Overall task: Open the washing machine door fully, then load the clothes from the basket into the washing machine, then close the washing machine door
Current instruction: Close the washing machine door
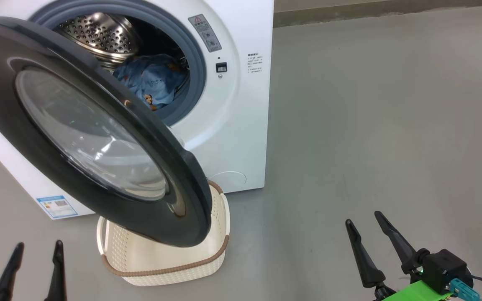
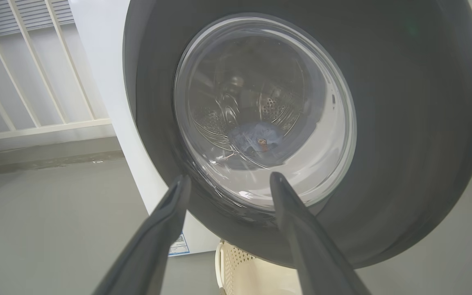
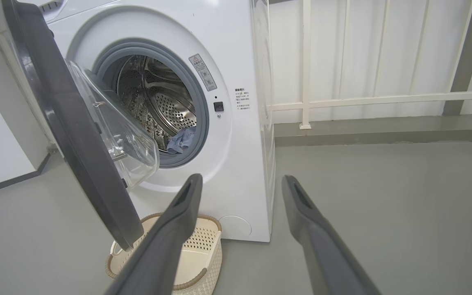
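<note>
The washing machine (image 1: pixel 241 138) (image 3: pixel 244 172) stands at the upper left with its door (image 1: pixel 90 138) (image 2: pixel 404 123) (image 3: pixel 76 135) swung partway out over the basket. Light-blue clothes (image 1: pixel 151 79) (image 3: pixel 182 139) lie inside the steel drum, also seen through the door glass as a blue clothes heap (image 2: pixel 256 139). The cream basket (image 1: pixel 170 259) (image 2: pixel 244 270) (image 3: pixel 197 254) sits on the floor under the door and looks bare inside. My left gripper (image 1: pixel 36 246) (image 2: pixel 228 178) is open just in front of the door's outer face, holding nothing. My right gripper (image 1: pixel 364 217) (image 3: pixel 242 178) is open over bare floor, to the right of the machine.
Grey floor (image 1: pixel 370 125) stretches to the right of the machine. A white railing (image 3: pixel 383 98) and a low kerb (image 3: pixel 383 135) run behind it. A blue label sticker (image 1: pixel 57 206) marks the machine's lower corner.
</note>
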`<state>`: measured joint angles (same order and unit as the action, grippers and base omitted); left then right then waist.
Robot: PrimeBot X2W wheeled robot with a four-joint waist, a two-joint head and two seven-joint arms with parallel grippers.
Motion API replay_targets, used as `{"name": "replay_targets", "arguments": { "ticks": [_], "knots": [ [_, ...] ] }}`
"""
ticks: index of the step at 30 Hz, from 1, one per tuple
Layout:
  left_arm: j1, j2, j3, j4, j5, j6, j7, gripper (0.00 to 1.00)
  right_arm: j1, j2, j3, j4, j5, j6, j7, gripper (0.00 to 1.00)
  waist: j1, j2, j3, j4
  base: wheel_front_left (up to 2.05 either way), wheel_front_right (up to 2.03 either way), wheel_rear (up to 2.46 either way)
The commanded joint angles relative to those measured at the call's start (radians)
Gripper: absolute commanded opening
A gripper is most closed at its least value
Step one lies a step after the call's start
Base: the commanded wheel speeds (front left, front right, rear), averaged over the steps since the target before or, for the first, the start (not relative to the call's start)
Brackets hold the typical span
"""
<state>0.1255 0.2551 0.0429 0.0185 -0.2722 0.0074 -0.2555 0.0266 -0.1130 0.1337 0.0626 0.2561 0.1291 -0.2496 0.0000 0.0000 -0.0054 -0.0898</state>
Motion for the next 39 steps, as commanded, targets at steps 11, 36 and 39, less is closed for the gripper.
{"name": "replay_targets", "arguments": {
  "ticks": [11, 36, 39],
  "knots": [
    [0.006, -0.025, 0.048, -0.005, 0.025, -0.03, -0.006, 1.0, 0.0, 0.002, 0.008, -0.026, -0.01, 0.002, -0.012, 1.0, 0.0, 0.0, 0.005, -0.006, 0.0, 0.0, 0.0],
    [-0.002, -0.063, 0.074, 0.027, 0.032, -0.067, -0.006, 1.0, 0.0, 0.007, 0.003, -0.018, -0.015, 0.002, -0.012, 0.55, 0.0, 0.0, 0.005, 0.003, 0.0, 0.0, 0.0],
    [-0.001, -0.067, 0.078, 0.03, 0.032, -0.071, -0.006, 1.0, 0.0, 0.007, 0.003, -0.016, -0.017, 0.002, -0.012, 0.0, 0.0, 0.0, 0.004, 0.004, 0.0, 0.0, 0.0]
  ]
}}
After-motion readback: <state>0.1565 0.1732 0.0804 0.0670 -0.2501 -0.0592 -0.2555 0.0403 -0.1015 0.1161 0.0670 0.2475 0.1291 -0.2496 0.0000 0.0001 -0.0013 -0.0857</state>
